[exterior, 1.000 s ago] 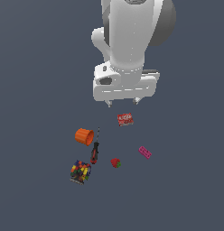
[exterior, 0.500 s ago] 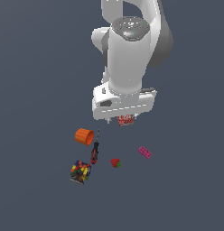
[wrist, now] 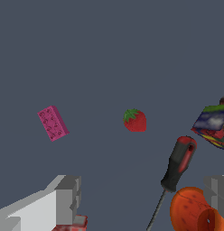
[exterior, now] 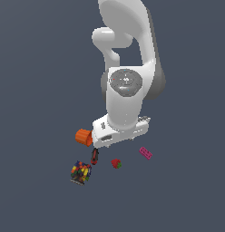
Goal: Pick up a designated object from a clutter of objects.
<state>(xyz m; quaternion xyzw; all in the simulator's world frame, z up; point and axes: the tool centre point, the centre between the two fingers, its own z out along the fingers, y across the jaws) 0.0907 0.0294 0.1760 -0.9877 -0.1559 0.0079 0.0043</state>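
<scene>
Carrying the wide-open, empty gripper (wrist: pixel 143 198) over the strawberry (wrist: pixel 135 120), centring well before lowering, keeping clear of the screwdriver (wrist: pixel 178 164) nearby.

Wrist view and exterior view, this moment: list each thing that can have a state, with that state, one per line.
gripper: open, fingers wide apart, nothing between them
strawberry: on the surface, free, untouched
screwdriver: lying flat, handle beside the orange cup
orange cup: tipped on its side
pink brick: lying flat, studs up, apart from the rest
container of multicoloured pieces: full of pieces
red box: mostly hidden below a finger
</scene>
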